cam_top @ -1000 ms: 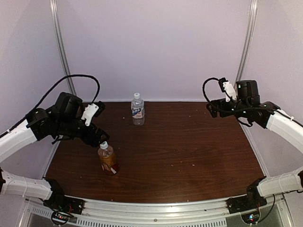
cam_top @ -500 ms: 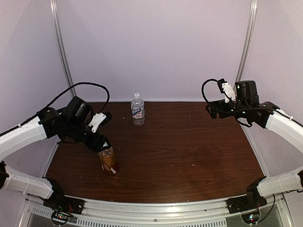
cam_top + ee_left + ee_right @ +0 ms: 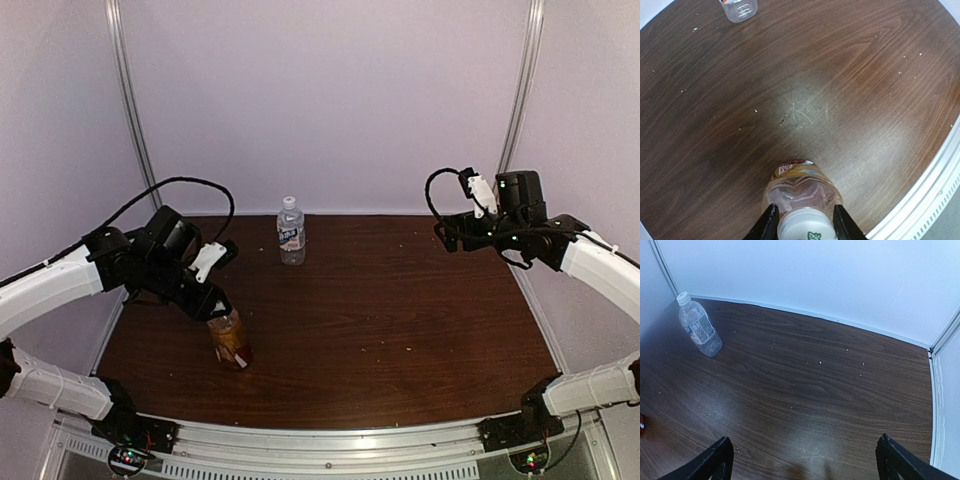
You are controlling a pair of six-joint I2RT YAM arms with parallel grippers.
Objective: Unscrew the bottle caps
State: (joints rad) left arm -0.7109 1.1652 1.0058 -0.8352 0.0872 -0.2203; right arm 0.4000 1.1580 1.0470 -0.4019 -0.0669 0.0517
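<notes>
The amber-brown bottle (image 3: 231, 342) with a red-white label stands upright at the table's front left. My left gripper (image 3: 214, 307) sits on top of it and hides its cap in the top view. In the left wrist view the white bottle cap (image 3: 801, 226) is between both fingers (image 3: 765, 226), which press against its sides, with the bottle (image 3: 800, 187) below. The clear bottle (image 3: 291, 236) with a blue-white label stands at the back middle, its white cap (image 3: 290, 202) on; it shows too in the right wrist view (image 3: 701, 327). My right gripper (image 3: 447, 232) hangs open and empty over the back right.
The brown wooden table (image 3: 400, 300) carries scattered pale crumbs. White walls close in the back and sides. A metal rail (image 3: 330, 440) runs along the front edge, near the amber bottle in the left wrist view (image 3: 935, 180).
My left gripper has come down and to the right over the amber bottle, and its fingers have closed onto the cap. The right arm has stayed still.
</notes>
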